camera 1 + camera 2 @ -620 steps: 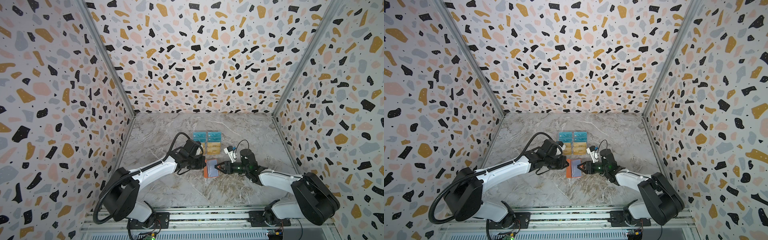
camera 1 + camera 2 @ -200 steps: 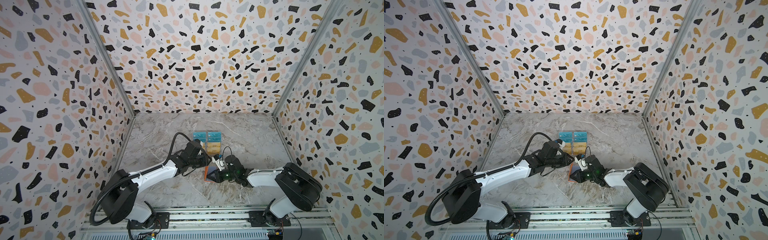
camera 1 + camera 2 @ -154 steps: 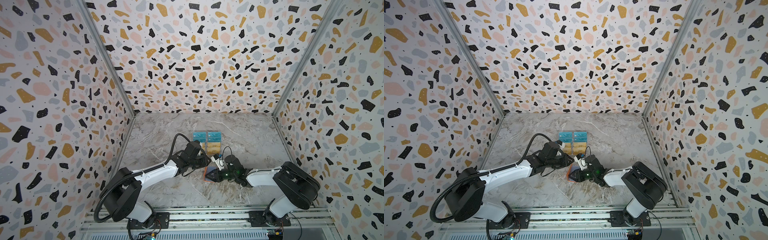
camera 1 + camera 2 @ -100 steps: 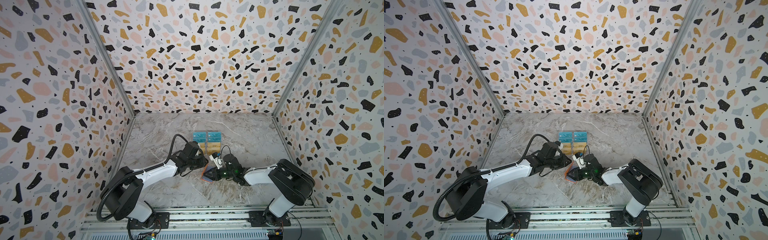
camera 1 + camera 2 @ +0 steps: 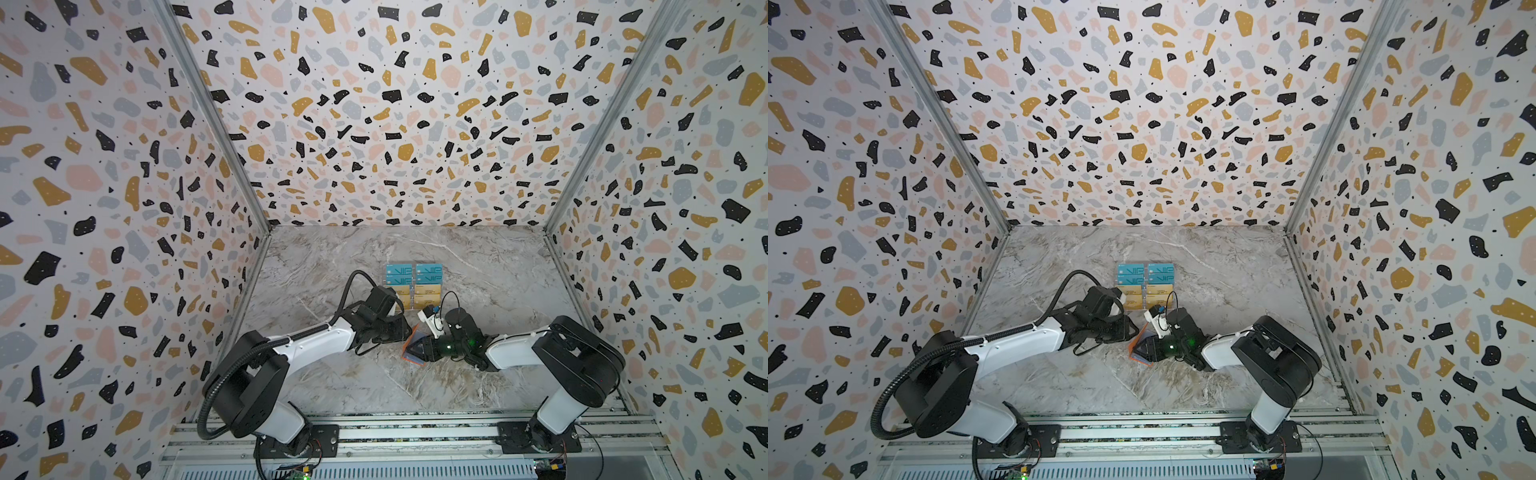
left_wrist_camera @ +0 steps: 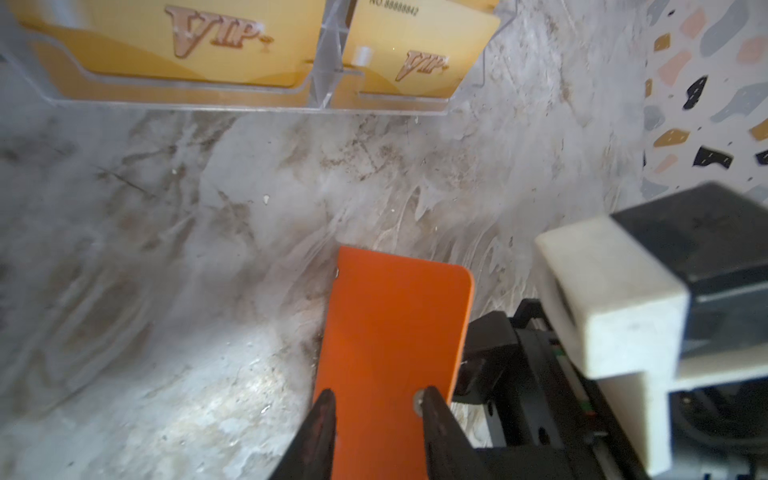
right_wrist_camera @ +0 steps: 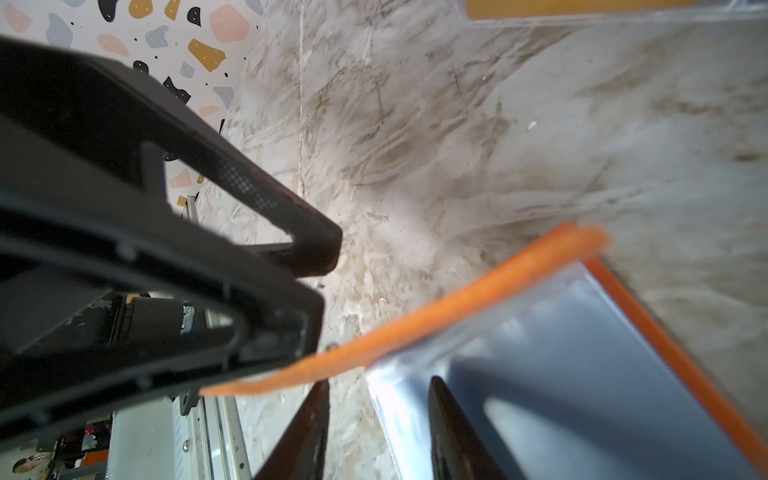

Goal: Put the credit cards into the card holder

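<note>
The orange card holder [image 5: 412, 348] [image 5: 1139, 347] lies half open on the marble floor, one cover [image 6: 390, 324] raised on edge [image 7: 457, 299], clear sleeves [image 7: 582, 374] showing inside. My left gripper [image 6: 376, 399] [image 5: 405, 330] is open, its fingers apart against the raised cover's outer face. My right gripper [image 7: 378, 395] [image 5: 422, 351] is open too, one finger over the sleeve and one over the floor. The tan-gold credit cards [image 5: 417, 295] [image 5: 1144, 296] [image 6: 166, 41] sit in a clear rack behind both grippers.
Teal VIP cards [image 5: 413, 272] fill the back rows of the clear rack [image 6: 324, 95]. The left gripper's black fingers [image 7: 291, 232] stand close to the right one, and the right wrist's white camera block [image 6: 602, 299] is close to the holder. Terrazzo walls enclose the floor.
The left gripper has opened and the right one has closed slightly. The right gripper has crept slightly left onto the holder's inside. The holder has gone from lying open and flat to lying half open.
</note>
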